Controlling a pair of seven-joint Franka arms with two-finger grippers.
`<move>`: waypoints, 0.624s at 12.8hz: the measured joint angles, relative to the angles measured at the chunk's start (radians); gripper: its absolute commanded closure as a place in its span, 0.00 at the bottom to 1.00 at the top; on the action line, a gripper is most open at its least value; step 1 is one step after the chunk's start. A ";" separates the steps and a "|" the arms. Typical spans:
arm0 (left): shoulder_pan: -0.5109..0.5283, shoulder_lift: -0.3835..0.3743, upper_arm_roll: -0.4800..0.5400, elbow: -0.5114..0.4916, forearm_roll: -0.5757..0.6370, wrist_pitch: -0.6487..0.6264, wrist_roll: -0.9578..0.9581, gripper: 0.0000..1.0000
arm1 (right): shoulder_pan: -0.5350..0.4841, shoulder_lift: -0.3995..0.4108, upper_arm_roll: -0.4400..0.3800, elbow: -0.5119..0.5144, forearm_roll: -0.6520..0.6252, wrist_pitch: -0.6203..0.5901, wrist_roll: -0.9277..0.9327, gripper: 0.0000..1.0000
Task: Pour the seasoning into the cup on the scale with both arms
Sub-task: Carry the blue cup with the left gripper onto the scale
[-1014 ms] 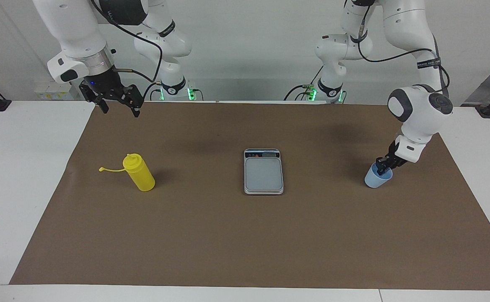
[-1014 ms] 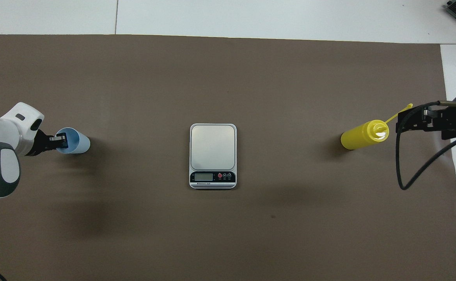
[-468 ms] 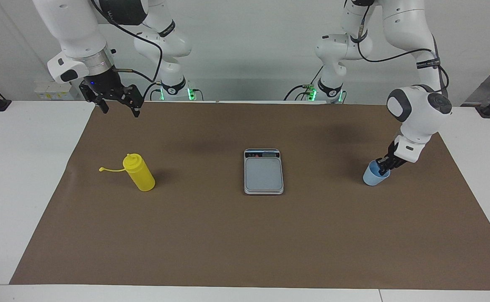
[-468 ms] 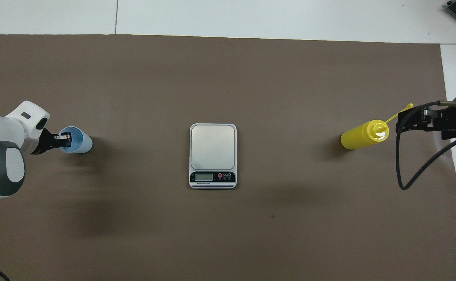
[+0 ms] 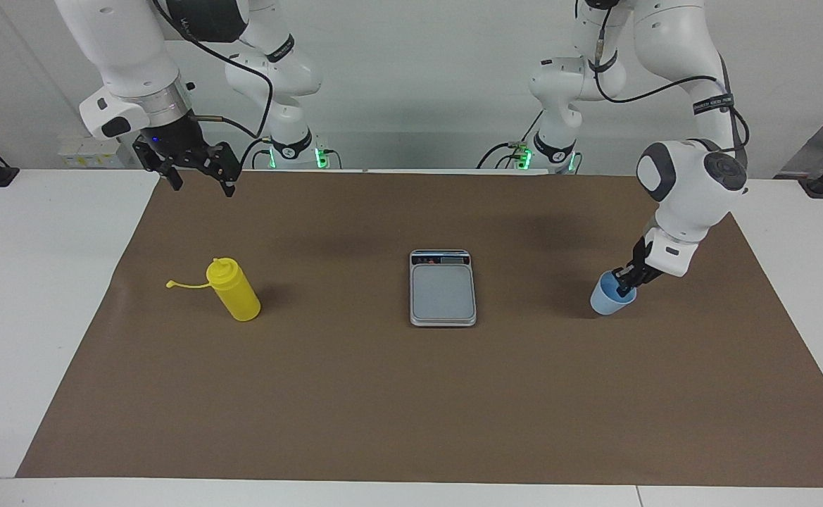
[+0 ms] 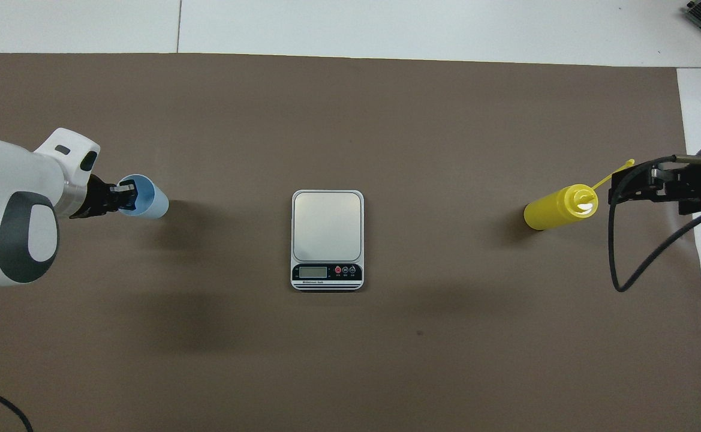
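Note:
The light-blue cup (image 5: 605,301) (image 6: 149,201) is upright and held by its rim in my left gripper (image 5: 624,283) (image 6: 123,195), low over the mat, between the left arm's end of the table and the scale. The silver-grey scale (image 5: 443,290) (image 6: 327,225) lies bare at the middle, its display end nearer to the robots. The yellow seasoning bottle (image 5: 235,290) (image 6: 557,207) stands toward the right arm's end, its cap strap pointing outward. My right gripper (image 5: 200,182) (image 6: 656,185) is open and empty, high over the mat's edge beside the bottle.
A brown mat (image 5: 383,401) covers most of the white table (image 5: 38,282). The right arm's black cable (image 6: 617,252) hangs over the mat near the bottle.
My left gripper has carried the cup toward the scale and slightly farther from the robots. The right arm, the bottle and the scale have not moved.

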 measured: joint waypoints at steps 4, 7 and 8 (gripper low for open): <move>-0.001 0.009 -0.128 0.084 0.120 -0.111 -0.317 1.00 | 0.000 0.000 0.000 0.000 0.000 0.000 0.000 0.00; -0.003 0.018 -0.236 0.123 0.180 -0.156 -0.554 1.00 | 0.000 0.000 0.000 0.000 0.000 0.000 0.000 0.00; -0.003 0.024 -0.256 0.140 0.182 -0.170 -0.604 1.00 | 0.000 0.000 0.000 0.000 0.000 0.000 0.000 0.00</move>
